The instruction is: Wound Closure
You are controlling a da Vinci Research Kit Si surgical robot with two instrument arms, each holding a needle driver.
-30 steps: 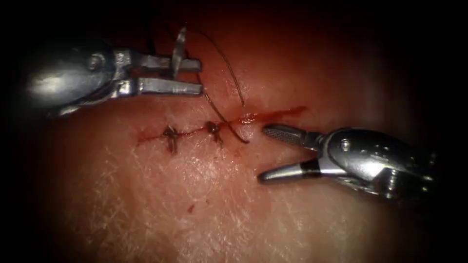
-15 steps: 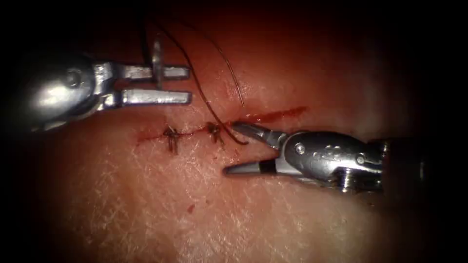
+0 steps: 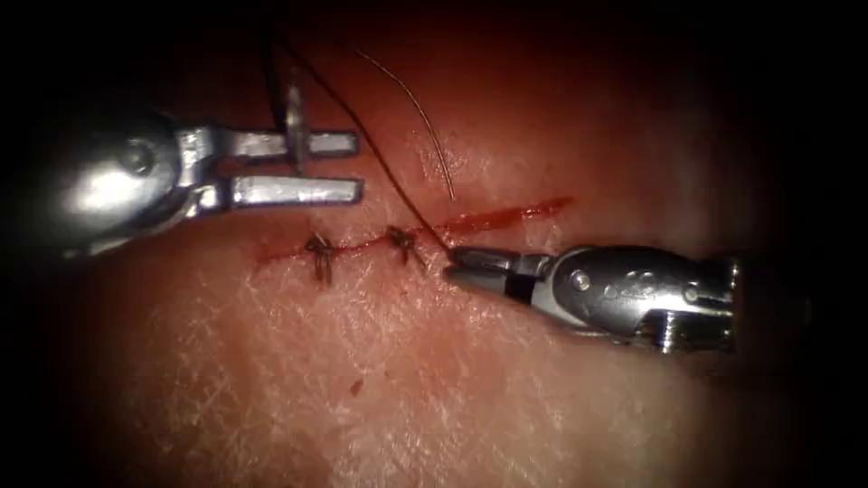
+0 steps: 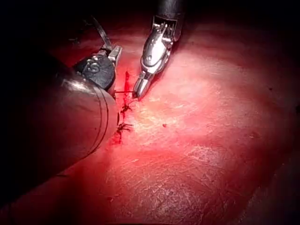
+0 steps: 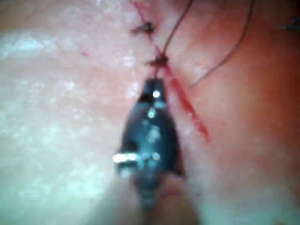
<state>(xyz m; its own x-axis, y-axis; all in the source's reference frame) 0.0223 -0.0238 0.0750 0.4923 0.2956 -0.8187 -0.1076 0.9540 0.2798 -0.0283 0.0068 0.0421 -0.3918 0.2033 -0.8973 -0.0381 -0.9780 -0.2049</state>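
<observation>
On the tissue (image 3: 434,380): two tied stitches (image 3: 316,253) on the cut (image 3: 362,244), red fluid (image 3: 506,217) along its right stretch, one red speck (image 3: 354,387) below. Loose thread end (image 3: 425,117) lying above the cut. Left tool (image 3: 357,167) level, above the cut's left part, clamping the needle (image 3: 293,113) mid-curve, needle upright, clear of tissue. Right tool (image 3: 457,267) low, angled in from the right, jaws pinched on the thread (image 3: 380,163) just right of the second stitch.
</observation>
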